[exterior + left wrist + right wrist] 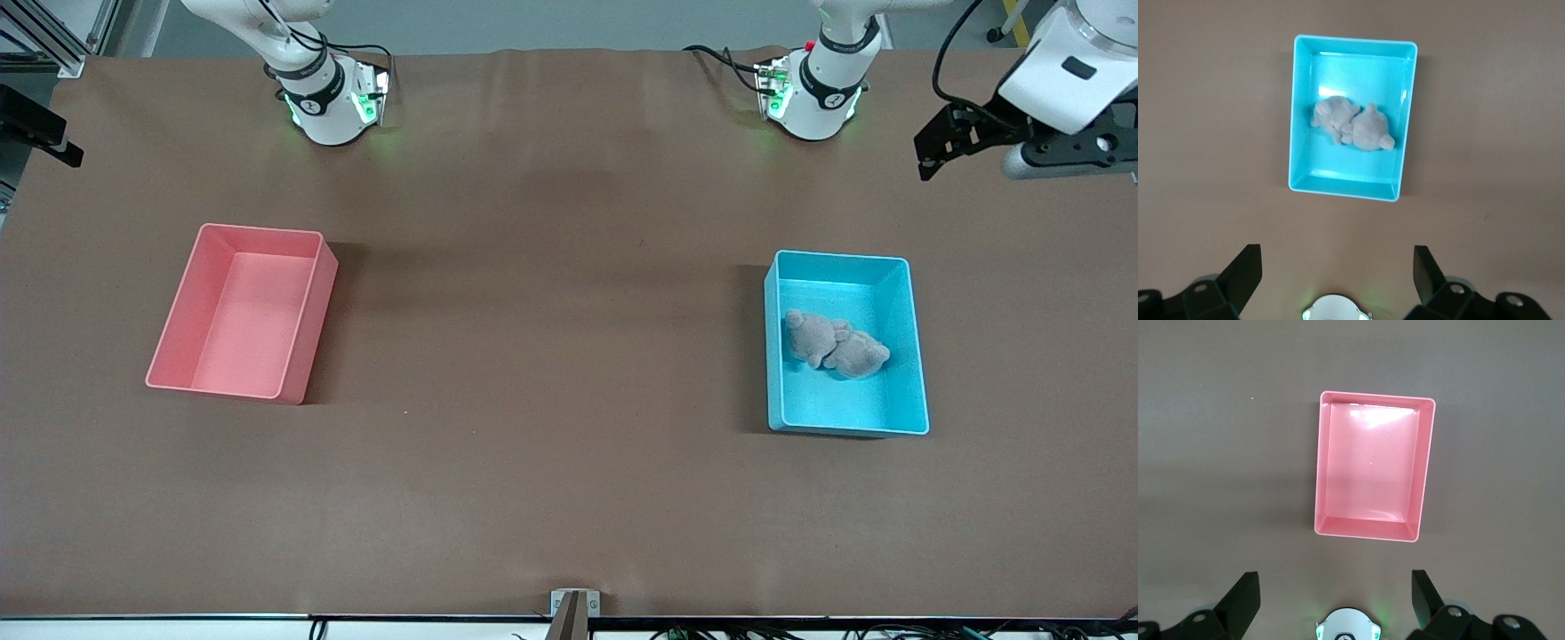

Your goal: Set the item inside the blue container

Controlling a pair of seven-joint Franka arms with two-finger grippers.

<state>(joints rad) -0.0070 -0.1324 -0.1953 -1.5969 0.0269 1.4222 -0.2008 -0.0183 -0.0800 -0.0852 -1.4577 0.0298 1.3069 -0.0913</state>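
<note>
Grey plush bear [836, 344] lies in blue container [896, 276]. Left claw [1337, 273] spread wide; right claw [1335, 597], partly visible at the front view's left edge, likewise, above pink bin [1371, 530].

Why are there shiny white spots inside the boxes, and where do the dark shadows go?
Left wrist view: glare patches sit on the blue container floor beside the plush toy. Right wrist view: a bright sheen covers the pink bin floor at one end. Front view: each bin casts a soft shadow on the table, beside its wall, and green light glows around both arm bases.
</note>
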